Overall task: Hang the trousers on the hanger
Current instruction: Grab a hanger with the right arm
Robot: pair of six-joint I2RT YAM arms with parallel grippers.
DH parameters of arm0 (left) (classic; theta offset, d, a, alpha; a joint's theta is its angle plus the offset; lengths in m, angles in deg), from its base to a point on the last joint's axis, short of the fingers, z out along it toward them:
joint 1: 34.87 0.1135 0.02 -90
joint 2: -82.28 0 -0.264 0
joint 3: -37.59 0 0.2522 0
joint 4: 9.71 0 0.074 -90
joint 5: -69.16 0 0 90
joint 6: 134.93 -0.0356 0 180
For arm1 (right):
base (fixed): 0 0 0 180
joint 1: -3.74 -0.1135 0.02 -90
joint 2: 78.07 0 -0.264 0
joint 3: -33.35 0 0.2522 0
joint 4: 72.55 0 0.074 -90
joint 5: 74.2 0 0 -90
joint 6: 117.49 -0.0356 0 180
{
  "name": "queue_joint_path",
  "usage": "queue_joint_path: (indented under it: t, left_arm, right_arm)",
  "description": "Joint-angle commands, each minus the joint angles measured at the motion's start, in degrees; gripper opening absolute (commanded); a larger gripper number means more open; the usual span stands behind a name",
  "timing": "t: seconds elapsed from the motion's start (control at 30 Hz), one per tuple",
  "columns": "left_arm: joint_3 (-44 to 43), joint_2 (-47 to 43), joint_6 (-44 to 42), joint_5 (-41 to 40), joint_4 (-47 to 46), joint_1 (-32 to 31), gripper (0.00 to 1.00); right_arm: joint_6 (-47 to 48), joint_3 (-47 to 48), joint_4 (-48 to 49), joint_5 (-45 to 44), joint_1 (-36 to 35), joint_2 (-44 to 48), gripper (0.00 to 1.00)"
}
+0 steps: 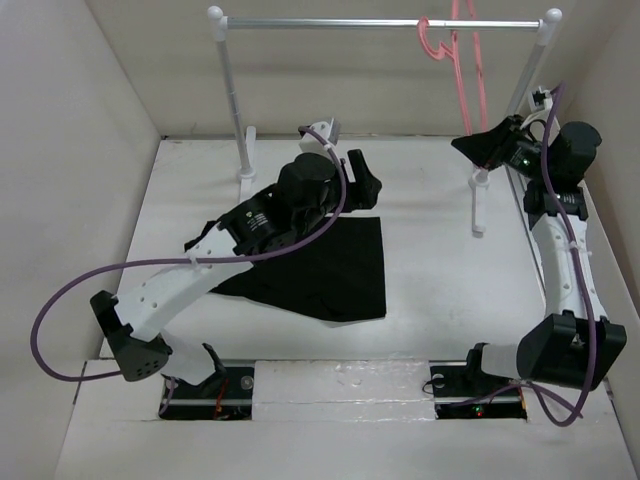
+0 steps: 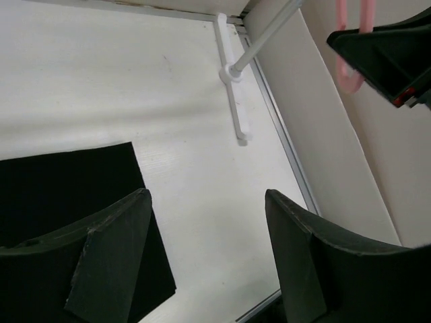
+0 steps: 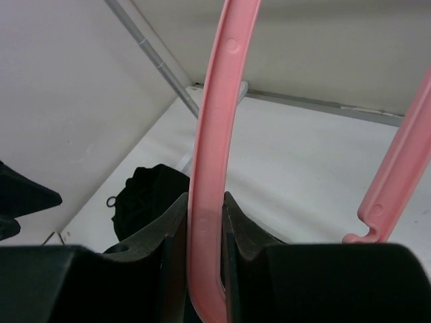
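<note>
The right jaws are pinched tight on one slanted arm of the pink hanger (image 3: pixel 214 101), which hangs at the right end of the silver rail (image 1: pixel 330 22), its hook apparently over it. The left jaws stand wide apart with nothing between them, poised above the far right corner of the black trousers (image 1: pixel 340 265), which lie folded flat on the white counter (image 1: pixel 430 290), mid-left.

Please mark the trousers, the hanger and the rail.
trousers (image 1: pixel 340 265), top external view, middle of black fabric
hanger (image 3: pixel 215 121), right wrist view, long pink bar
rail (image 1: pixel 330 22), top external view, middle of silver bar
</note>
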Motion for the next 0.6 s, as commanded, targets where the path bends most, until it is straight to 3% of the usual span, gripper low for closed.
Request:
queue_joint_path:
  t: [0.0, 0.3, 0.57]
  left_arm:
    - [-3.08, 1.48, -1.03, 2.53, -2.67, 0.02, 0.65]
    - [-7.21, 5.88, 0.11, 6.75, -8.82, 0.02, 0.67]
    - [-5.46, 11.41, 2.83, 2.01, -19.19, -1.38, 0.67]
  right_arm:
    - [-2.08, -4.05, 14.28, 4.76, -0.32, 2.88, 0.00]
    - [3.53, -13.20, 5.76, 3.53, -0.75, 8.94, 0.00]
    - [7.58, -26.91, -1.35, 0.37, -5.32, 18.08, 0.00]
